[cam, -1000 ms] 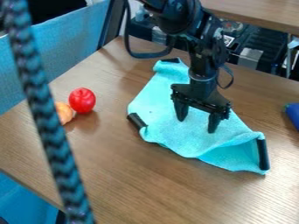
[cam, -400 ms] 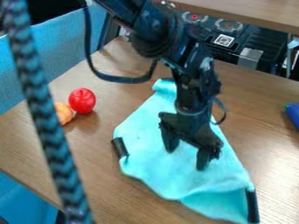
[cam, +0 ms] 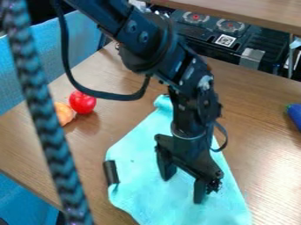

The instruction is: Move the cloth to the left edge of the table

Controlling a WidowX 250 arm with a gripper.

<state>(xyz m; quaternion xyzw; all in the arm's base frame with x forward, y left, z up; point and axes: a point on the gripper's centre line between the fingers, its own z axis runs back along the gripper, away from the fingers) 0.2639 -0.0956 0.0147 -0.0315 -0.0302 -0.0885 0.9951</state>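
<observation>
1. The table's [cam: 258, 94] edge slants past at 10 o'clock; wood shows between it and the cloth [cam: 144, 193], which spreads from mid-view down to 6 o'clock.
2. The gripper [cam: 183, 181] stands over the cloth toward 5 o'clock, fingers [cam: 200, 191] parted, gripping nothing.
3. The cloth is turquoise and soft-looking, narrow at its 12 o'clock end, with a stiff black strip [cam: 110, 172] at 7.
4. At 9 o'clock sits a glossy red ball [cam: 82, 102], perhaps a tomato.
5. A braided cord [cam: 45, 114] partly hides an orange lump [cam: 64, 114]; the view cuts off the cloth's near end and a blue thing [cam: 295, 114] at 3.
</observation>
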